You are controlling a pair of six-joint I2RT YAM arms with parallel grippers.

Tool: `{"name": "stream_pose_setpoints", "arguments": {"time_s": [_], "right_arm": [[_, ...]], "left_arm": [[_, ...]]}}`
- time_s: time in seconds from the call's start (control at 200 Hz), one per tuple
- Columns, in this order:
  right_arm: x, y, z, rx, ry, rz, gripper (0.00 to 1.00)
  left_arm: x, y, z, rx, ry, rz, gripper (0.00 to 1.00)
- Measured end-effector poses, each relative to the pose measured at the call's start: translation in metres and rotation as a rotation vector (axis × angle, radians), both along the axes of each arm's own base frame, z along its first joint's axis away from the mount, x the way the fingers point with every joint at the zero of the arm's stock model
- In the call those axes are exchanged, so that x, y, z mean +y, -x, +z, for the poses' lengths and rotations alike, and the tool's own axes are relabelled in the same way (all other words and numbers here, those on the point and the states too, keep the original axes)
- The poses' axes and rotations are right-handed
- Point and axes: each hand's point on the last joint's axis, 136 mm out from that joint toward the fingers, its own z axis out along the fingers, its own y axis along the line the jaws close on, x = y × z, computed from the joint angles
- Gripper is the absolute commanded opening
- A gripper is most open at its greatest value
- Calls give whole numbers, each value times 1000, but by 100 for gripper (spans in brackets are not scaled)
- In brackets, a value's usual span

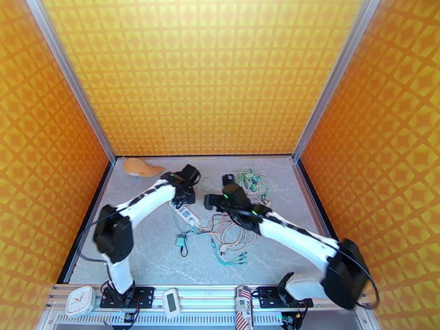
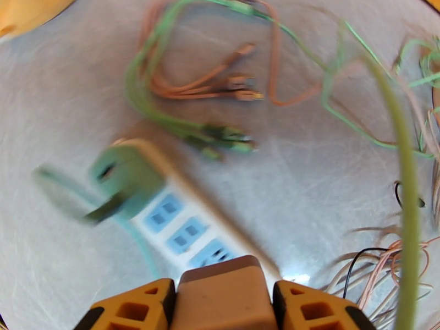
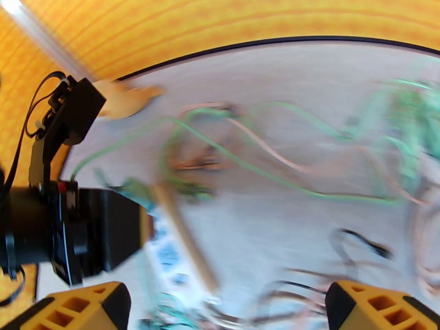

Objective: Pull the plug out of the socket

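The socket is a white power strip (image 1: 190, 215) with blue outlets (image 2: 181, 226), lying mid-table. My left gripper (image 1: 184, 199) is shut on a brown-orange block, the strip lying below the orange fingers (image 2: 132, 309). The teal plug (image 1: 181, 241) sits on the strip's far end, still in the outlets. In the left wrist view the plug (image 2: 124, 174) is motion-blurred. My right gripper (image 1: 210, 202) hovers to the right of the strip. Its jaws stand wide apart with nothing between them, and its fingers (image 3: 82, 309) sit at the frame's corners.
A tangle of green and pink cables (image 1: 234, 237) spreads right of and in front of the strip. A green cable bundle (image 1: 250, 180) lies at the back. A peach-coloured object (image 1: 140, 168) sits in the back left corner. Orange walls close in three sides.
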Motion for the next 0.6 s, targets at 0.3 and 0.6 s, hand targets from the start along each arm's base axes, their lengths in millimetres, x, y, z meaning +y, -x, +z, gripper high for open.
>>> {"name": "stream_pose_setpoints", "arguments": {"time_s": [0.3, 0.6], "right_arm": [[-60, 28, 14, -86, 10, -163, 99], [-72, 39, 1, -59, -5, -204, 99]], "left_arm": [[-38, -13, -31, 55, -66, -92, 44], [-53, -5, -61, 125, -132, -150, 57]]}}
